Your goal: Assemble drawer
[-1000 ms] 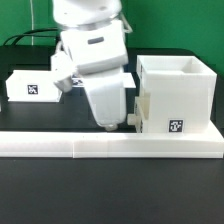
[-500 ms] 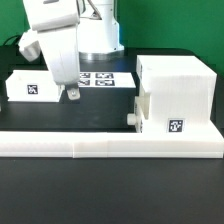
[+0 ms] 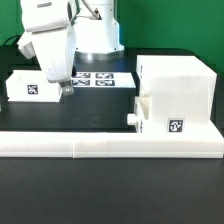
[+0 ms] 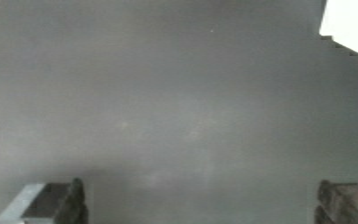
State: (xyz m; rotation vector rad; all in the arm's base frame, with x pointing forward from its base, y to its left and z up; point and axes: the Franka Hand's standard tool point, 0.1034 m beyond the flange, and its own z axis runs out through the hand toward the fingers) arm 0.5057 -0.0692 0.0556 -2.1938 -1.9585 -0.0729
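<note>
1. The end effector (image 3: 66, 90) is hanging low over the black counter (image 3: 40, 190), towards the exterior view's left, just beside a small white tray (image 3: 22, 84).
2. In the wrist view the end effector (image 4: 197, 202) is standing wide: its two fingers (image 4: 51, 202) are sitting far apart with only bare counter (image 4: 176, 110) between them, so it is gripping nothing.
3. The small white tray is lying on the counter, its black-and-white tag (image 3: 33, 89) facing the camera.
4. The drawer's tall shell (image 3: 180, 85) is standing upright on the exterior view's right, showing its own tag (image 3: 176, 126) low on the front.
5. A second tray (image 3: 141, 108) is sitting against the shell's side that faces the end effector; how far it is pushed in cannot be told.
6. A long low white rail (image 3: 100, 146) is running across the front, with the shell right behind it.
7. The marker board (image 3: 100, 78) is lying flat in front of the arm's base.
8. A white corner (image 4: 357, 18) is showing at the wrist view's edge; which part it is cannot be told.
</note>
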